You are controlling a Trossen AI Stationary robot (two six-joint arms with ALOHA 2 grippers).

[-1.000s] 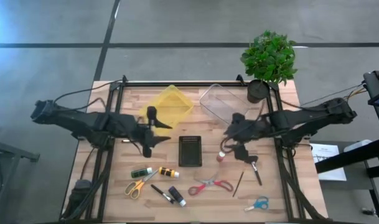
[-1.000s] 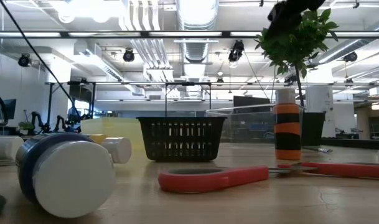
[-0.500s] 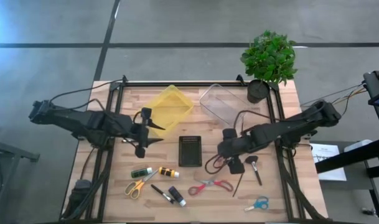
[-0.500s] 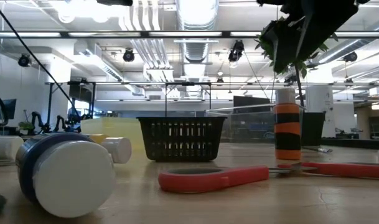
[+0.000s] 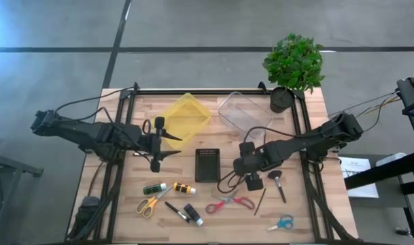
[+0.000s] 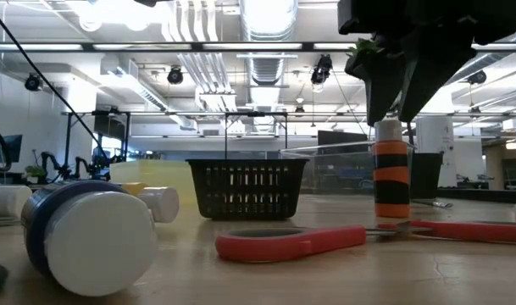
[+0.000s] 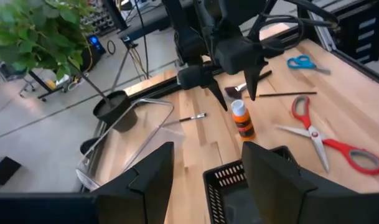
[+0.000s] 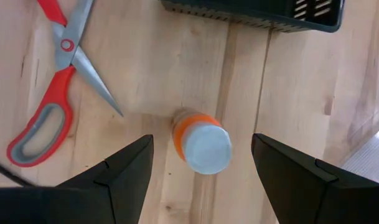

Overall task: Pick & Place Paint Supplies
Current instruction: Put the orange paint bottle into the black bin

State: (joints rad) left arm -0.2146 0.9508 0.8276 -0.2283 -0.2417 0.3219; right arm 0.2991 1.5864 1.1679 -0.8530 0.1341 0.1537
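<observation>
While my right pincer (image 8: 201, 163) hangs released, the upright orange bottle (image 8: 200, 142) sits centred between its 2 fingers (image 8: 124, 171); I should sink straight, then clench below the cap.

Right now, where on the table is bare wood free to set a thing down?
Free: the wood left of the black basket, under the left tool. Crowded: the front strip, from the yellow scissors and red scissors to the blue scissors.
</observation>
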